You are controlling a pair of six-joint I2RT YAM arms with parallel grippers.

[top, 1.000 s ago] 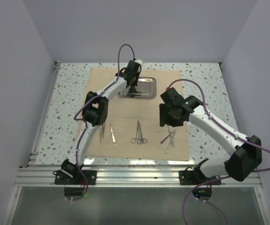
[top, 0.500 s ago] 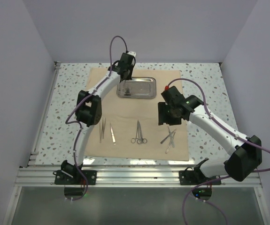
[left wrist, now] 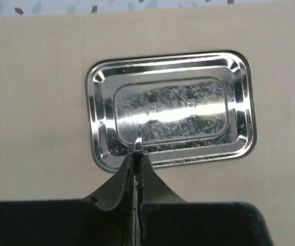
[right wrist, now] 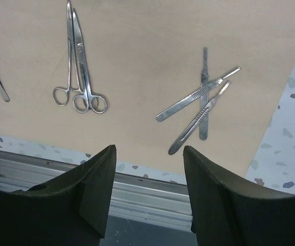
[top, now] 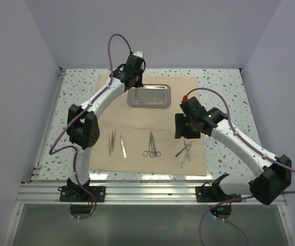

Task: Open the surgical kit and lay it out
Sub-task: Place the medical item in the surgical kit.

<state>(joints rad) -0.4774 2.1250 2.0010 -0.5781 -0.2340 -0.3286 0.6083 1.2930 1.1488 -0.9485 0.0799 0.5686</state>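
Observation:
The tan cloth wrap (top: pixel 152 123) lies open and flat on the table. The empty shiny steel tray (top: pixel 149 96) sits on its far part and fills the left wrist view (left wrist: pixel 170 110). My left gripper (top: pixel 133 81) hangs above the tray's left end. It is shut (left wrist: pixel 137 154) on a thin silver instrument whose pointed tip (left wrist: pixel 137 138) sticks out past the jaws. My right gripper (top: pixel 185 132) is open and empty (right wrist: pixel 148 151), above the cloth's right near part. Below it lie crossed scalpel handles (right wrist: pixel 201 102) and scissor-like forceps (right wrist: pixel 80 66).
Two tweezers (top: pixel 112 142) lie on the cloth's left near part, forceps (top: pixel 152 145) in the middle, scalpel handles (top: pixel 184 151) at the right. Speckled tabletop (top: pixel 75 102) surrounds the cloth. An aluminium rail (top: pixel 147 190) runs along the near edge.
My left gripper has risen and swung left and away, from over the tray to above its left end. My right arm has shifted only slightly.

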